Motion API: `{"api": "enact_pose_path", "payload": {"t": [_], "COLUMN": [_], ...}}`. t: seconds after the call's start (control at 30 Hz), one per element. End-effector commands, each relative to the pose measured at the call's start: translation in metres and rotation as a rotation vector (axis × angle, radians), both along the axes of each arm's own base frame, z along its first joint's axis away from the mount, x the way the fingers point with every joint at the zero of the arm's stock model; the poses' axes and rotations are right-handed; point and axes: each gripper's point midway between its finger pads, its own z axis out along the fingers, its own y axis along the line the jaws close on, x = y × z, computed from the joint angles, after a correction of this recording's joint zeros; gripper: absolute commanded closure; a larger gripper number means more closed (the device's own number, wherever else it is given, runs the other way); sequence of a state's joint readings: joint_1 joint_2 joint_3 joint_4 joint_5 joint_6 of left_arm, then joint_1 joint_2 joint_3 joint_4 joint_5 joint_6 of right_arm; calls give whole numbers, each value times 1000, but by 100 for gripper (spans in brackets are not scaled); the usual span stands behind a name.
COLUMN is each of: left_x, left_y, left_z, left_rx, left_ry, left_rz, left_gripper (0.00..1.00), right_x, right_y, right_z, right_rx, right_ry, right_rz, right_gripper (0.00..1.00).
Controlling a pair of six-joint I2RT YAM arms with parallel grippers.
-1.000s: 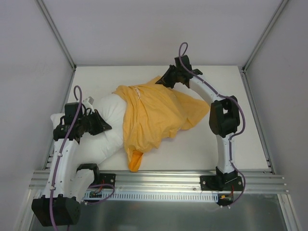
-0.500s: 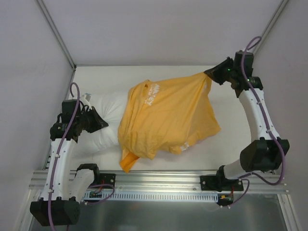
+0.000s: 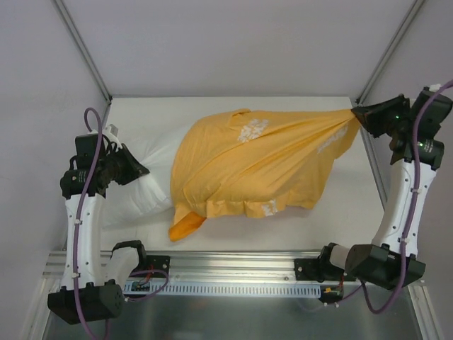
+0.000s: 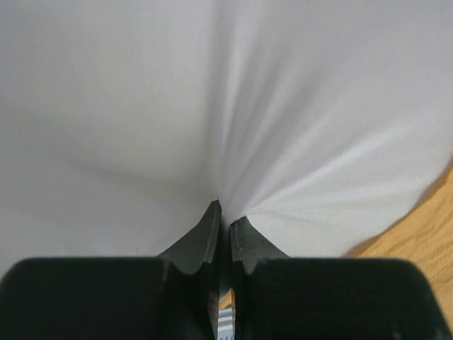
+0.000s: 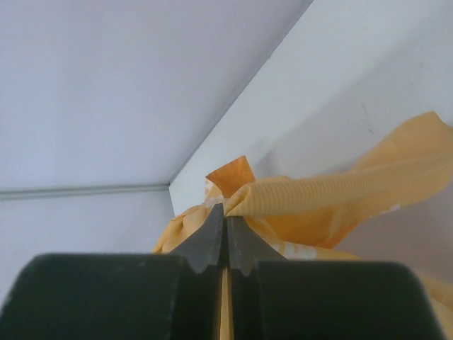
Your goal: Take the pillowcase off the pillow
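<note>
The pillowcase [image 3: 255, 166] stretches left-right across the counter [image 3: 340, 219]. Left end effector [image 3: 144, 170] pinches the pillow [image 3: 152, 191]; right end effector [image 3: 356, 115] pinches the pillowcase's far-right corner.

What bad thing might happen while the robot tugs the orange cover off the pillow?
The right gripper pinches only a thin fold of the pillowcase, so the stretched cloth might slip out. The left gripper holds just a pinch of the pillow; it might pull loose and drag along.
</note>
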State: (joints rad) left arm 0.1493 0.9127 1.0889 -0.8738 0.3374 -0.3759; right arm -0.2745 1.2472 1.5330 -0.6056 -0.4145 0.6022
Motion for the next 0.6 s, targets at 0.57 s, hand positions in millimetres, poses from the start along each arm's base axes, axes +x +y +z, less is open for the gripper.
{"api": "enact_pose_path", "payload": {"t": [0.57], "left_x": [59], "left_y": [78], "left_z": [27], "left_rx": [24], "left_ry": [11], "left_rz": [283], "left_gripper": [100], "right_x": [-41], "right_y": [-133], "right_z": [46], "right_rx": [4], "right_ry": [-205], "right_rz": [-385], "right_gripper": [99]}}
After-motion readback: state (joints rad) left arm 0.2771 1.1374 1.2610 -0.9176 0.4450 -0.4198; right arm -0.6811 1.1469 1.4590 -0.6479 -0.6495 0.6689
